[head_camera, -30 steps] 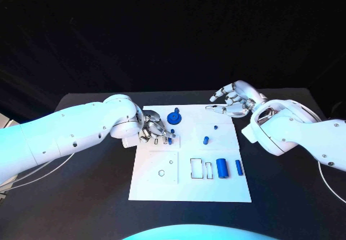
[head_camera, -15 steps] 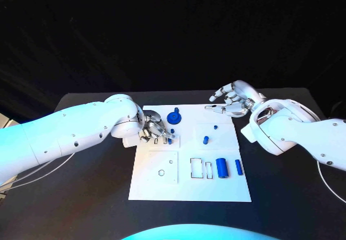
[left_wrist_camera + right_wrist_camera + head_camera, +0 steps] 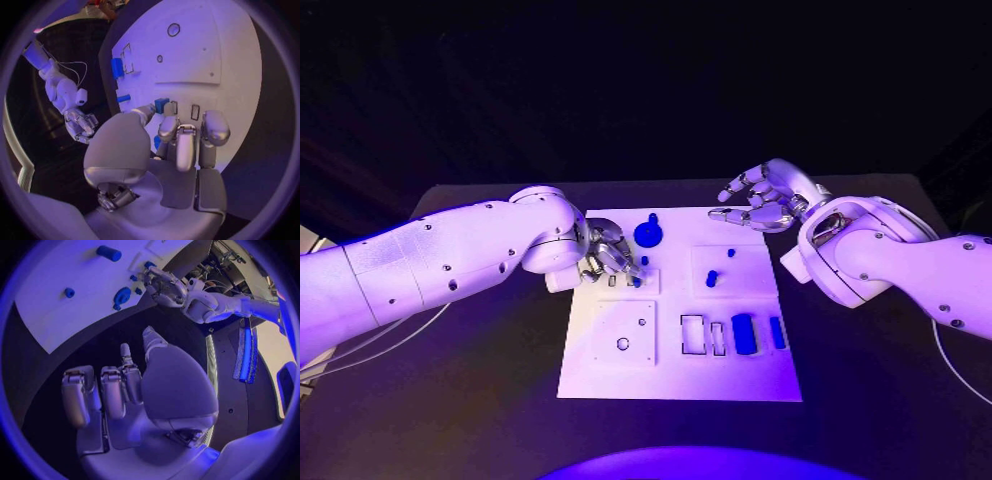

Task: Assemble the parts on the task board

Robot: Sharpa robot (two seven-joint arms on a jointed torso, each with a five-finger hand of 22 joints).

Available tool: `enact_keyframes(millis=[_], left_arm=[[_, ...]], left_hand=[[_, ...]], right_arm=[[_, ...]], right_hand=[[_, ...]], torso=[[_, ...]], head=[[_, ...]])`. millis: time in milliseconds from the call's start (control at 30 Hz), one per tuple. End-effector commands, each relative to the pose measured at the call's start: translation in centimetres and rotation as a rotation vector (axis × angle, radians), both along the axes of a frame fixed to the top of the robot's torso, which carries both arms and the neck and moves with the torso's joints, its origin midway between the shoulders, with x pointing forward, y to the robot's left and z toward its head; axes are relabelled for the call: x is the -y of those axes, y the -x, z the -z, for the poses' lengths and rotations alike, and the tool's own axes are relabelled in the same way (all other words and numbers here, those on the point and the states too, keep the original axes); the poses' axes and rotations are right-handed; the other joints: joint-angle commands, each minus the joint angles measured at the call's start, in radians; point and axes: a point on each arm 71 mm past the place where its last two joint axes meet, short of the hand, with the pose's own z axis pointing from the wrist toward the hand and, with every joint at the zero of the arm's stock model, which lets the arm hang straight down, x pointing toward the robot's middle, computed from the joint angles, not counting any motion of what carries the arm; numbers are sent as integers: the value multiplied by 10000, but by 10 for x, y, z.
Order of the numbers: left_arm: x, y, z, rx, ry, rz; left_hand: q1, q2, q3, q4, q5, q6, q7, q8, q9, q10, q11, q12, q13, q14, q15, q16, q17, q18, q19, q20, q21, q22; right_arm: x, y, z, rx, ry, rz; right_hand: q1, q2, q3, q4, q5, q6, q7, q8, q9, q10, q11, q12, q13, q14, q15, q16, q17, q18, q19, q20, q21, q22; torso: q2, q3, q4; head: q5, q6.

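On the black counter (image 3: 473,380) we see the left robot hand (image 3: 607,256) pinching a small blue part (image 3: 162,105) (fingers bunched) over the task board (image 3: 733,380); the right robot hand (image 3: 762,200) hovers spread, holding nothing.

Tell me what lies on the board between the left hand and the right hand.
In the head view, the round blue part lies on the task board between the left hand and the right hand.

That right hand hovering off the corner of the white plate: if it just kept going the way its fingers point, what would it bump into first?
Probably the round blue part near the task board's far edge; the right hand points leftward across it. Height is unclear, so it might pass above.
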Motion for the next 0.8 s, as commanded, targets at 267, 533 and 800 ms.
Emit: enact_keyframes(millis=[267,533,800], left_arm=[[1,1,0,-109,41,272],[1,0,-2,90,257,182],[-2,0,-5,408,662,-195]], left_hand=[[279,-274,2110,-857,5,145,-86,-472,209,-54,-75,-285,-188,801,-89,35,1782,-125,9,-97,68,22],[-402,-730,4047,-2124,1506,376,30,-731,671,122,-19,-377,-146,848,-40,74,1911,-131,43,-55,150,91],[-879,-905,4360,-2648,2778,755,-68,-799,984,441,-117,-257,122,911,-130,135,2088,-178,240,-126,334,367]], right_arm=[[-1,0,1,-31,96,-115],[0,0,1,-16,91,-98],[1,0,1,-11,91,-82]], right_hand=[[52,75,-8,-13,128,-98,-15,68,21,-20,-43,-15,1543,1014,-75,34,2583,-143,1047,-56,44,2627],[58,78,-5,-13,151,-102,-15,75,23,-19,-44,-14,1543,1012,-76,32,2577,-143,1047,-57,44,2627],[60,83,-2,-9,180,-106,-16,82,25,0,-44,9,1560,1013,-77,32,2579,-143,1047,-58,44,2627]], torso=[[-9,-4,-7],[-11,-7,-5],[-5,-11,0]], head=[[31,-32],[42,-21],[50,12]])
